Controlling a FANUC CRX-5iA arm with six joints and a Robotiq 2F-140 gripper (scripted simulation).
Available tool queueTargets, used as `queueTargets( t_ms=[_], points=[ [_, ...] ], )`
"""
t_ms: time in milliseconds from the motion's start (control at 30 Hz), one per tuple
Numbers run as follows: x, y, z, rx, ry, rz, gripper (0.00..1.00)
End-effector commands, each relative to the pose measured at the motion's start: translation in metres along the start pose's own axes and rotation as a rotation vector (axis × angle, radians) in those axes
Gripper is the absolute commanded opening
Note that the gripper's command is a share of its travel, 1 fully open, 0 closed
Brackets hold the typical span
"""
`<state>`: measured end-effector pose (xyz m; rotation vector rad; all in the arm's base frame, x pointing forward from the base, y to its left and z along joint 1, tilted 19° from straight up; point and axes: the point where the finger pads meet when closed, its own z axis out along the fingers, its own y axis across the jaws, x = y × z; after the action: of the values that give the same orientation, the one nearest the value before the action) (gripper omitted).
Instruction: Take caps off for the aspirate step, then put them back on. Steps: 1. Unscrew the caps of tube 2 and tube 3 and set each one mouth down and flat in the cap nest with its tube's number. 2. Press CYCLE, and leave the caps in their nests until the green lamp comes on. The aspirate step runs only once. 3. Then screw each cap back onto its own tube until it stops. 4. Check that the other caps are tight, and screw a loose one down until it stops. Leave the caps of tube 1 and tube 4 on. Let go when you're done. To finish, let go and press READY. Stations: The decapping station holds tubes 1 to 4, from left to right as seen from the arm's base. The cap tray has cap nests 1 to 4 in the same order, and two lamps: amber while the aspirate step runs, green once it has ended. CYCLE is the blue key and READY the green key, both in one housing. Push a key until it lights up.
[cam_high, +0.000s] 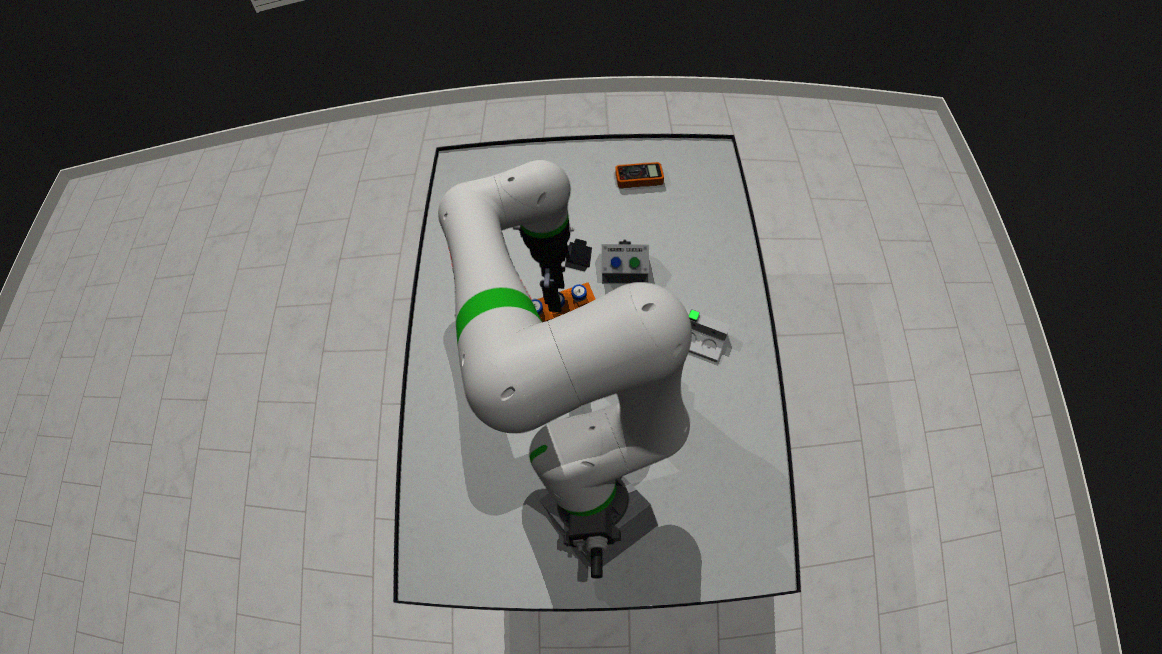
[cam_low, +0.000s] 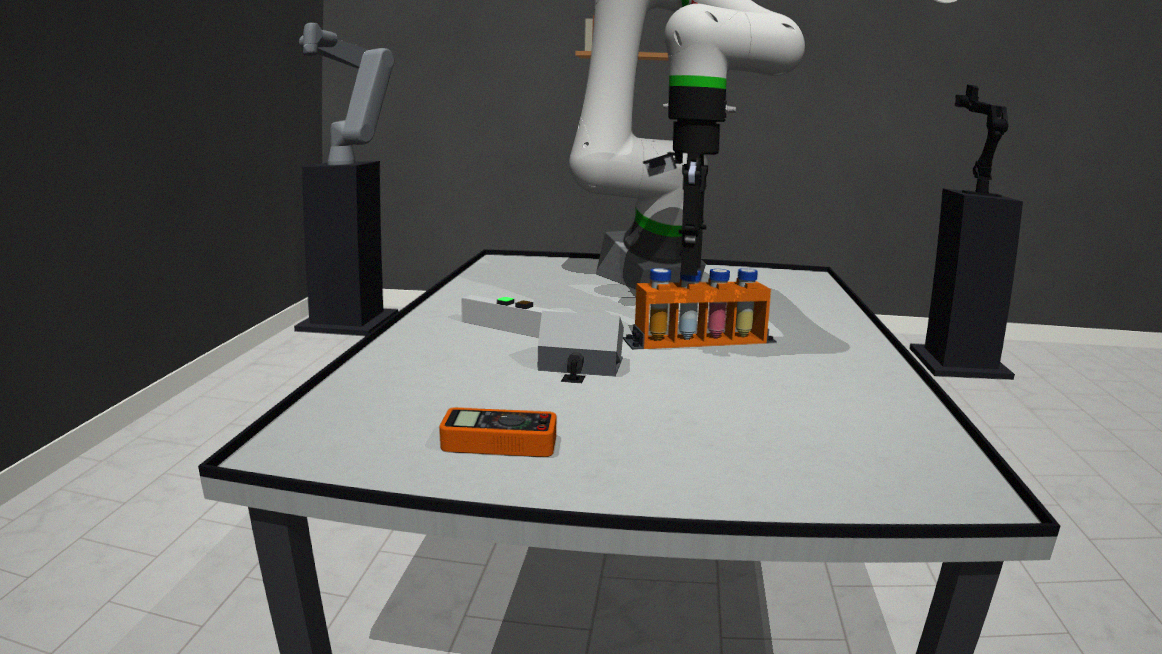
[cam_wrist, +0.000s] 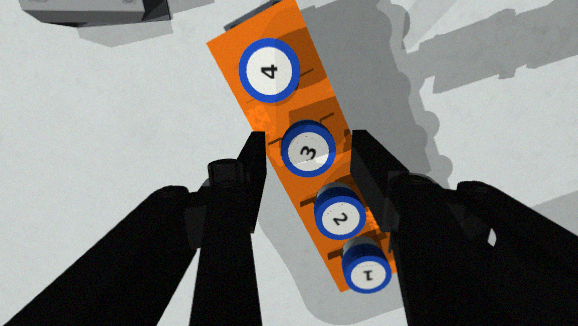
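Caps all sit on their tubes in the orange rack (cam_wrist: 235, 55), so I judge this a regrip between turns. My end effector (cam_wrist: 306, 145) straddles cap 3 (cam_wrist: 308, 149), fingers apart with gaps either side, gripping nothing; cap 2 (cam_wrist: 340, 218) just behind.

Count on tabletop (cam_low: 731, 438): one orange four-slot tube rack (cam_low: 702, 294); four blue-rimmed numbered caps (cam_wrist: 308, 149) on it; one orange handheld multimeter (cam_low: 497, 430); two grey boxes (cam_low: 580, 342) beside the rack.
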<state>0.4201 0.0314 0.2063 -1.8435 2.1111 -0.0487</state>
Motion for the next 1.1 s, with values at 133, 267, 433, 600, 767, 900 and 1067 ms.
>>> queueTargets(
  t_ms=[133, 267, 433, 600, 767, 900, 1067],
  points=[
    [0.0, -0.001, -0.019, 0.002, 0.0, 0.0, 0.41],
    [0.0, -0.001, -0.028, 0.002, 0.0, 0.0, 0.41],
    [-0.015, 0.006, -0.035, 0.002, 0.0, -0.167, 0.41],
    [-0.043, 0.019, -0.035, 0.002, 0.0, -0.449, 0.41],
    [-0.061, 0.028, -0.035, 0.002, 0.0, -0.673, 0.41],
    [-0.091, 0.042, -0.035, 0.002, 0.0, -0.68, 0.41],
    [-0.094, 0.043, -0.035, 0.002, 0.0, -0.68, 0.41]
  ],
)
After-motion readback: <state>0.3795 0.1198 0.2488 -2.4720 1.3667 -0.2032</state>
